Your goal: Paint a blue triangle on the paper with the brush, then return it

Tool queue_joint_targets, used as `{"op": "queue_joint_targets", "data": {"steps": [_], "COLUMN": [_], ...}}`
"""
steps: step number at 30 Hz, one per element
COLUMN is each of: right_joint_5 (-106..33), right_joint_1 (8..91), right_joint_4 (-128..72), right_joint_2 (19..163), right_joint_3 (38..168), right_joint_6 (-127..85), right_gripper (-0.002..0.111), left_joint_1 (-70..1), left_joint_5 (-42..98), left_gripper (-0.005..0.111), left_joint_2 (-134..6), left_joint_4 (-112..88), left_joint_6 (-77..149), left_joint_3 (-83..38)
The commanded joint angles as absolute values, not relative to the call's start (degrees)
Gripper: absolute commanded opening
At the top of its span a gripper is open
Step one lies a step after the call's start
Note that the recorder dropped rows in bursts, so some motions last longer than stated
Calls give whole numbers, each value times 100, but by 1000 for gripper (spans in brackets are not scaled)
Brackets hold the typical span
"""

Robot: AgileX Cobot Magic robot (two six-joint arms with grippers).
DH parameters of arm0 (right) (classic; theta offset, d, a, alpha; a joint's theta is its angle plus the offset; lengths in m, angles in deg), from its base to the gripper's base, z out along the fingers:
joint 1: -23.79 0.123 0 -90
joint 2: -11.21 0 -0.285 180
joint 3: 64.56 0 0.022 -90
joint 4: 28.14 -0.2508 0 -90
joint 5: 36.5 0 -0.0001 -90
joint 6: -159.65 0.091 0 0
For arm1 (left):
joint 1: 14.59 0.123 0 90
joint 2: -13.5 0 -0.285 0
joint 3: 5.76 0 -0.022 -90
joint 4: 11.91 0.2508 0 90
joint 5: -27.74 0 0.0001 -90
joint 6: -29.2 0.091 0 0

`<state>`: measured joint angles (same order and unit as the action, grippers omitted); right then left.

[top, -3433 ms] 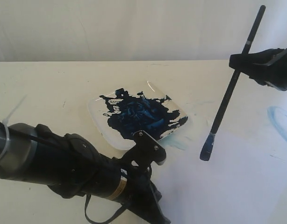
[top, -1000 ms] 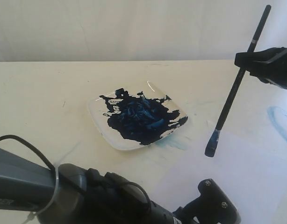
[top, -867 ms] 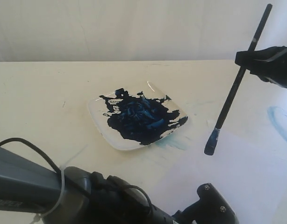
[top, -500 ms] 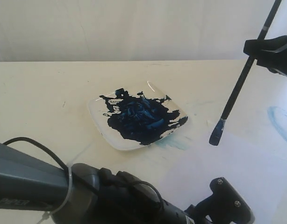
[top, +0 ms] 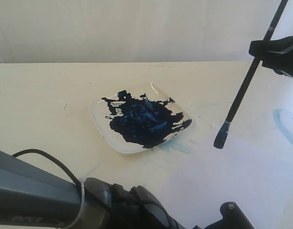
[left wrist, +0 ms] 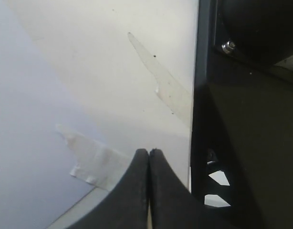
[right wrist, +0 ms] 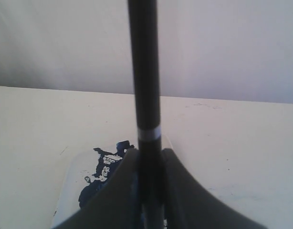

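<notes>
— Blue-tipped, that long thin black paintbrush [top: 245, 83], pinched by the right gripper [top: 262, 47] at upper right; it just rose a little.
— Tip's above the pale white paper sheet [top: 232, 176], lower right; nothing drawn yet. And the left gripper [left wrist: 149, 160] is pressed together, empty.

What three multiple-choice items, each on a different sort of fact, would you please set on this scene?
1. Where is the tip of the brush? A right of the plate in the exterior view; B inside the plate; C under the left arm.
2. What colour is the paint? A red; B dark blue; C green.
3. How is the right gripper? A open, empty; B shut on the brush; C unseen.
Answers: A, the tip is off the plate; B, the smear is dark blue; B, it clamps the handle.
</notes>
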<state>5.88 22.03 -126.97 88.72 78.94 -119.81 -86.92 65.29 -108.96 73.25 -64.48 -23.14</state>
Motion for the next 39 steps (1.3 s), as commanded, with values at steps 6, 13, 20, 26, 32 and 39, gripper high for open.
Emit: {"op": "queue_joint_targets", "data": {"steps": [6,13,20,26,32,39], "right_joint_5": [610,610,610,610,610,641], "right_joint_1": [2210,2210,2210,2210,2210,2210], "right_joint_4": [-12767,-12767,-12767,-12778,-12805,-12809], "right_joint_2": [8829,8829,8829,8828,8828,8828], "right_joint_3": [7875,7875,7875,7875,7875,7875], "right_joint_6": [-12058,-12058,-12058,-12058,-12058,-12058], "right_gripper": [0,0,0,0,0,0], "left_joint_1": [-8725,-8725,-8725,-8725,-8725,-8478], "left_joint_5": [6539,6556,6660,6660,6858,6710], "left_gripper": [0,0,0,0,0,0], "left_joint_2": [-10900,-11038,-11159,-11169,-11089,-10403], "left_joint_4": [7435,7527,7575,7845,7900,7923], "left_joint_6": [-6546,-6625,-6676,-6900,-6988,-6978], "left_joint_3": [-2302,-2302,-2302,-2302,-2302,-2292]}}
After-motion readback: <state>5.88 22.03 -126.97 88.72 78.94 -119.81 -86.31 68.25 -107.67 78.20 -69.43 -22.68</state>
